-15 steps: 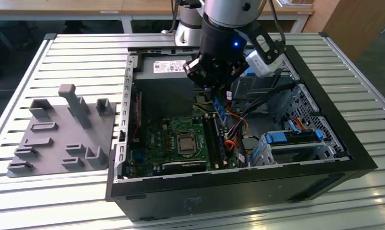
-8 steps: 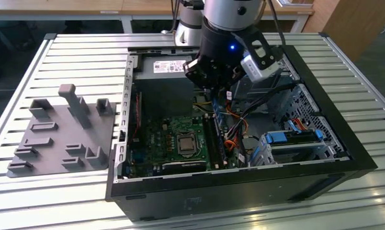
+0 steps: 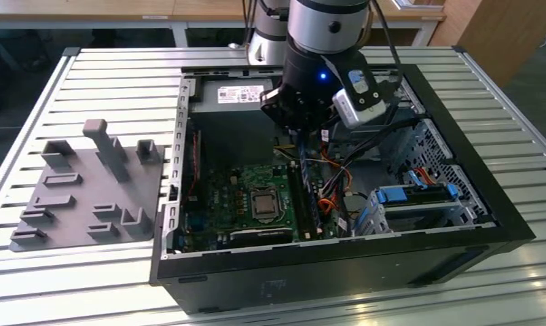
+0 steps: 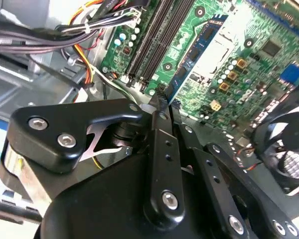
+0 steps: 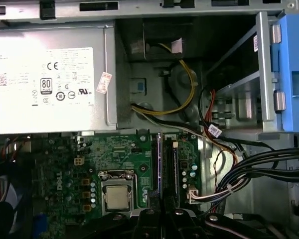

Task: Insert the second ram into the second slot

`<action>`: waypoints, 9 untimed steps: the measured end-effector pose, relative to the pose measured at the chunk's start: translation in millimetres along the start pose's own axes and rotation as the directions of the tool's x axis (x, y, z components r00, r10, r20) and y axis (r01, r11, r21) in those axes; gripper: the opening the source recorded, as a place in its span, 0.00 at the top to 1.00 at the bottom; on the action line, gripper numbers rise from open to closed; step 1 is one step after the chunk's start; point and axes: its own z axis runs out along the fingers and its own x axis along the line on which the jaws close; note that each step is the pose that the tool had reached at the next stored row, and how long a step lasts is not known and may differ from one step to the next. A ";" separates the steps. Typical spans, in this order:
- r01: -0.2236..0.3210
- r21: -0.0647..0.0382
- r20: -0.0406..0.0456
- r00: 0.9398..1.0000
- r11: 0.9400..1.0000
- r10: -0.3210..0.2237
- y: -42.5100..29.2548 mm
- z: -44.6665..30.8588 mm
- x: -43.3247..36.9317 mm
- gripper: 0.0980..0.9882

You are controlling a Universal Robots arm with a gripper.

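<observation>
The second ram (image 4: 194,55), a thin dark-blue strip, sticks out edge-on from between my gripper's (image 4: 162,107) black fingers, which are shut on it. It hangs over the green motherboard, beside the long black memory slots (image 4: 154,40). In the exterior view my gripper (image 3: 297,136) reaches down into the open computer case (image 3: 490,224), just above the far end of the slots (image 3: 310,197). In the first wrist view the slots (image 5: 175,169) run straight out from the gripper (image 5: 162,213). I cannot tell whether the strip touches a slot.
A grey fixture plate (image 3: 83,190) with pegs lies at the exterior view's left. The power supply (image 5: 50,79), bundled cables (image 5: 249,169), blue drive-bay clips (image 3: 418,193), processor socket (image 5: 117,196) and a fan (image 4: 284,144) crowd the case.
</observation>
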 end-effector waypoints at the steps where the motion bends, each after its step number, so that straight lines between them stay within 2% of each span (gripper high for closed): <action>1: -0.003 0.000 0.000 1.000 1.000 0.003 -0.1 1.8 0.0 0.95; 7: -0.007 0.000 0.000 1.000 1.000 0.007 -9.5 5.4 -0.6 0.95; 9: -0.007 0.000 -0.003 1.000 1.000 0.007 -12.6 8.0 -0.8 0.95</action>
